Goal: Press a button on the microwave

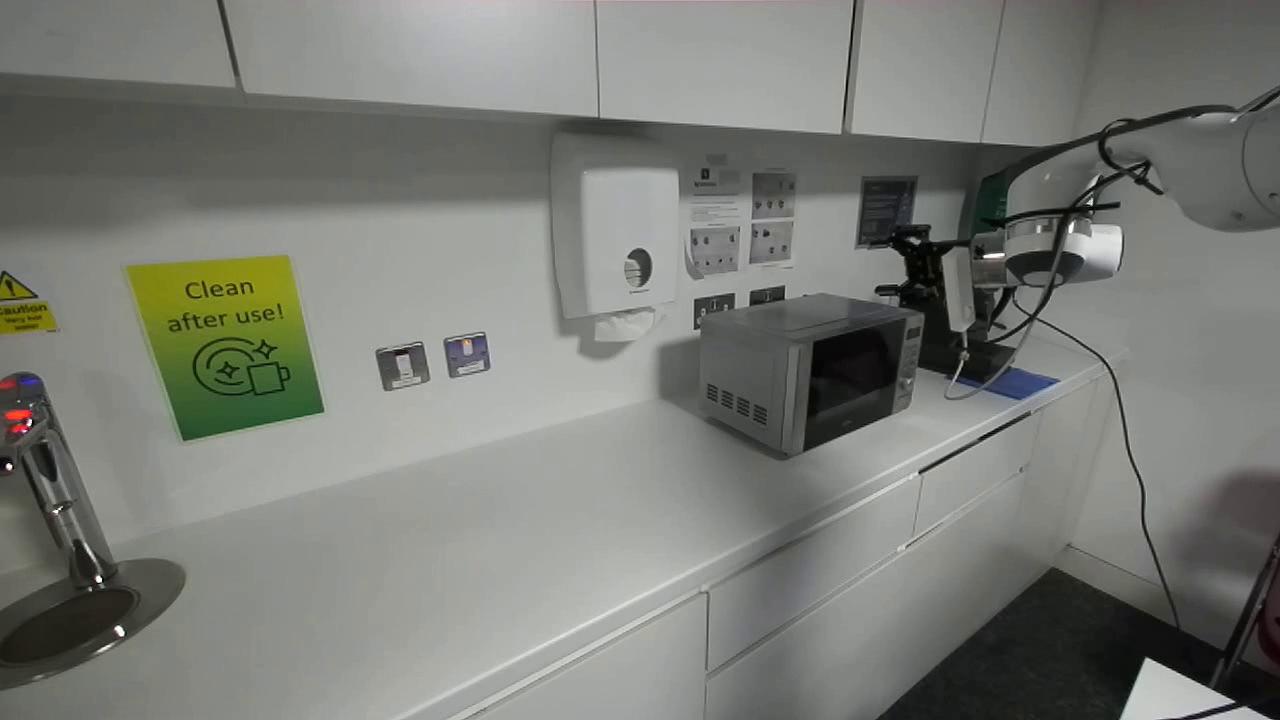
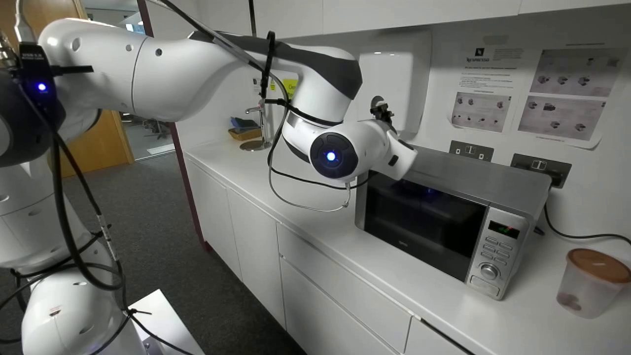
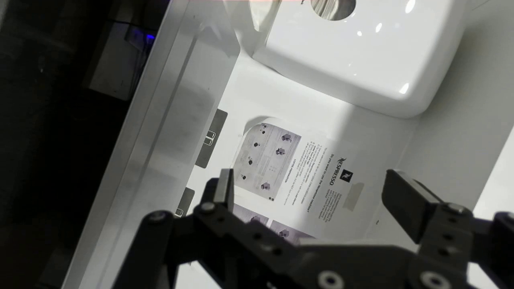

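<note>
The silver-grey microwave (image 1: 755,375) stands on the counter against the wall, and it also shows in an exterior view (image 2: 429,222). Its dark door faces outward, with a narrow control strip (image 2: 498,251) at one end bearing small buttons, a round knob and a lit green display. In the wrist view the microwave's top (image 3: 180,100) runs along the left, and the control strip's face is out of view. My gripper (image 3: 309,172) is open and empty, with its fingers wide apart, facing the papers on the wall. In an exterior view the gripper (image 1: 885,265) appears higher than the microwave, apart from it.
A white dispenser (image 1: 620,230) hangs on the wall above the microwave. A clear container with an orange-brown lid (image 2: 591,286) stands beside the control strip. Cupboards (image 1: 720,60) overhang the counter (image 1: 500,540). A black appliance (image 1: 950,345) stands beyond the microwave. A loose cable hangs from my wrist.
</note>
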{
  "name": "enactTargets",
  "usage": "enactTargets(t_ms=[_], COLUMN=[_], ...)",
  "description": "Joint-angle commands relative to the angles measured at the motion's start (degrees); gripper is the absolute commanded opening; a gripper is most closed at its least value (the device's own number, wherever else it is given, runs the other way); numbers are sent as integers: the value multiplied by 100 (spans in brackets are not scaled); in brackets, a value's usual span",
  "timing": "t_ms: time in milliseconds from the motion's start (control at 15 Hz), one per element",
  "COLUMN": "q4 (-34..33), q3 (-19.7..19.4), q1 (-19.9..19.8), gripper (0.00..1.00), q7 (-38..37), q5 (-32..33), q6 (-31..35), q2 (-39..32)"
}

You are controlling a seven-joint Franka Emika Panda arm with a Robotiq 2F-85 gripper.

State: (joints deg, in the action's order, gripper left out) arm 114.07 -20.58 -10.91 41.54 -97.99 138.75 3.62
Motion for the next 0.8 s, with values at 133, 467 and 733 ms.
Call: enactTargets(t_ms=[133,467,733], q4=[-11,-11,20], q3=[181,181,76], q1=[-191,-191,-309], gripper=[100,100,100], q7=[-25,-25,335], q5=[12,12,-699], q6=[-14,-14,-207], q2=[-7,-7,3])
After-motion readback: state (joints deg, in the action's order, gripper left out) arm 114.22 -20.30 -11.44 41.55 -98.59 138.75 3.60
